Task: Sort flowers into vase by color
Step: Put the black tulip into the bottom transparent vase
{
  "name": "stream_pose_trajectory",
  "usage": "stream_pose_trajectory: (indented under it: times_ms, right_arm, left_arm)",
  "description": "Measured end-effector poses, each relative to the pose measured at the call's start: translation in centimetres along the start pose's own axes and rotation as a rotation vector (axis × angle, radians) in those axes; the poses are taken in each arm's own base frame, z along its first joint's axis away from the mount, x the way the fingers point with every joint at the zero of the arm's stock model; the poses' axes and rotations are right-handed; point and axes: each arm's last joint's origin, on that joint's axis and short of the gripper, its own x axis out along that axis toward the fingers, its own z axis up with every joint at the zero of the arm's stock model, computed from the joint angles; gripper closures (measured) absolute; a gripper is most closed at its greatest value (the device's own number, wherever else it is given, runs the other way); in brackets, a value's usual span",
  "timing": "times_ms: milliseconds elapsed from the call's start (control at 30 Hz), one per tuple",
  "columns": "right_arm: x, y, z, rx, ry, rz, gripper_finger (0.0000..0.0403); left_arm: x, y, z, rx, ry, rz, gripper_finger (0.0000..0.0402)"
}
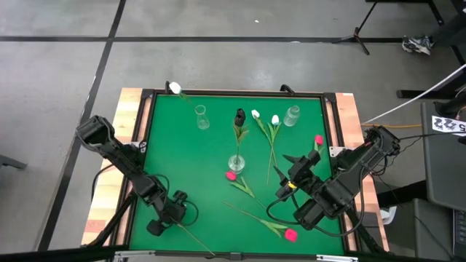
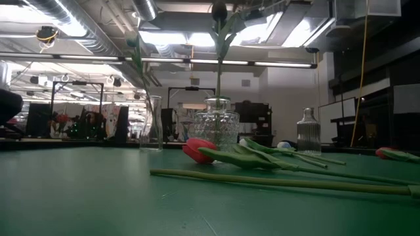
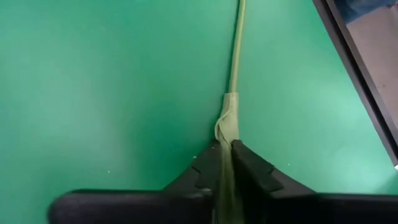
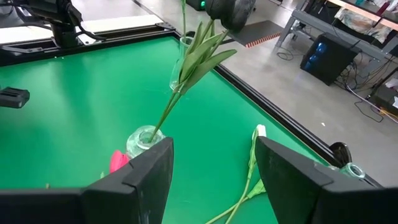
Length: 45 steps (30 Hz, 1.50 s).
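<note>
Now we are pinching a flower stem [image 3: 235, 74] in the left gripper [image 3: 225, 163] near the table's near-left edge; lifting slowly; right gripper [image 4: 214, 168] is waiting open, empty

Little can be read here — a white tag [image 1: 447, 124] with black square markings lies on the dark unit at the right edge of the high view, and the only character that can be made out on it looks like a "5". No other label, brand or sign is legible in any view — not on the tabletop [image 1: 211, 164], nor in the room behind it.
</note>
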Motion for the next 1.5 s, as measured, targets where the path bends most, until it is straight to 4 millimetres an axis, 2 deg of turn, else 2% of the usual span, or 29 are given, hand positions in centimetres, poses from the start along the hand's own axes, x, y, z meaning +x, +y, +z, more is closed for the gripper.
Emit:
stream_pose_trajectory:
  times_ms: [100, 233, 333, 500, 667, 800, 967, 1100, 1300, 1500]
  right_arm:
    - [0.0, 0.1, 0.0, 0.009, -0.001, 0.004, 0.0175]
    - [0.0, 0.3, 0.1, 0.034, 0.001, 0.017, 0.0175]
    - [0.6, 0.5, 0.2, 0.075, 0.071, 0.035, 0.0175]
    - [2.6, 1.5, 1.1, 0.080, 0.281, 0.164, 0.0175]
    - [4.8, 3.0, 3.4, 0.031, 0.352, 0.461, 0.0175]
    - [7.1, 3.1, 5.5, 0.005, 0.334, 0.669, 0.0175]
    - [9.9, 2.2, 8.0, 0.039, 0.253, 0.799, 0.0175]
    - [11.7, 2.0, 9.3, 0.070, 0.196, 0.903, 0.0175]
    - [13.1, 2.6, 9.3, 0.051, 0.187, 0.960, 0.0175]
    - [13.9, 3.6, 8.2, 0.000, 0.248, 0.992, 0.0175]
  left_arm:
    - [-0.1, 0.2, 0.1, -0.041, 0.001, -0.006, 0.0395]
    - [-0.6, 0.7, 0.3, -0.138, -0.004, -0.013, 0.0391]
    - [-1.5, 1.2, 0.5, -0.213, -0.008, -0.003, 0.0395]
    - [-4.5, 1.8, 1.2, -0.281, 0.059, 0.063, 0.0396]
    - [-8.3, 1.8, 3.5, -0.260, 0.026, 0.077, 0.0399]
    - [-11.7, 1.8, 6.1, -0.218, -0.030, 0.084, 0.0396]
    - [-15.6, 2.6, 8.8, -0.163, -0.101, 0.147, 0.0398]
    - [-17.9, 3.7, 10.2, -0.150, -0.163, 0.188, 0.0399]
    - [-19.3, 5.8, 10.7, -0.202, -0.203, 0.232, 0.0399]
    - [-19.3, 7.7, 10.7, -0.242, -0.184, 0.268, 0.0397]
